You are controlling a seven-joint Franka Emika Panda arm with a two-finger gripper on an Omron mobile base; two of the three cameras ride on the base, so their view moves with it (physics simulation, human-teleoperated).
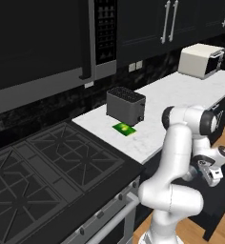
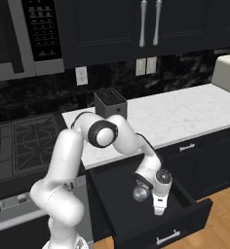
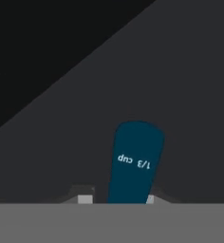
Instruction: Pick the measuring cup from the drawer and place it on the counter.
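Observation:
The black drawer (image 2: pixel 185 224) stands pulled out under the white marble counter (image 2: pixel 185 116). My arm reaches down into it. The measuring cup lies inside: its dark blue handle (image 3: pixel 135 161), marked "1/3 cup", runs away from the hand over the dark drawer floor. In the right base view its greyish bowl (image 2: pixel 140 193) sits just left of the hand. My gripper (image 3: pixel 117 199) has its two fingertips (image 3: pixel 85 198) closed in on either side of the handle's near end. The same gripper (image 2: pixel 158 209) points down into the drawer.
A black toaster (image 1: pixel 126 106) and a small green item (image 1: pixel 124 128) sit on the counter (image 1: pixel 181 95) near the gas stove (image 1: pixel 47 162). A white appliance (image 1: pixel 200 59) stands at the counter's far end. Black upper cabinets hang overhead. Wooden floor lies beyond the drawer front.

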